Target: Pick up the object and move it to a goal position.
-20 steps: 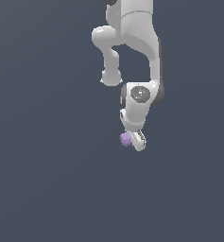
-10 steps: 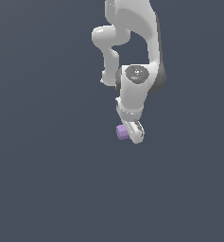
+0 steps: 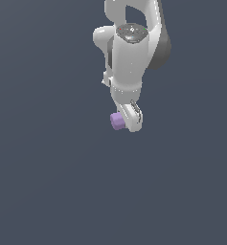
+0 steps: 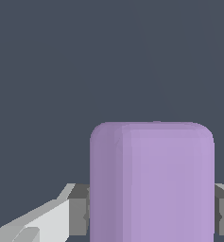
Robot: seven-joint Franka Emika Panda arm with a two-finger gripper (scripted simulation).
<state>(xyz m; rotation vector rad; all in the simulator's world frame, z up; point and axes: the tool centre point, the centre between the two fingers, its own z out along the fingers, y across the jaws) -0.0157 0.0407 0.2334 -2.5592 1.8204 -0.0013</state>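
The object is a small lavender cylinder (image 3: 117, 121), held at the tip of my white gripper (image 3: 126, 121) in the exterior view, well above the dark grey floor. It sticks out toward the exterior view's left of the fingers. In the wrist view the lavender cylinder (image 4: 151, 182) fills the lower middle, and grey finger pads (image 4: 78, 210) press against both of its sides. The gripper (image 4: 151, 212) is shut on it. The white arm rises above it to the upper edge of the exterior view.
A plain dark grey surface (image 3: 48, 182) fills the whole background in both views. No other object, container or marker shows.
The arm has lifted the gripper with the cylinder upward and a little toward the exterior view's left. The wrist has swung closer to the camera. The grip has not changed.
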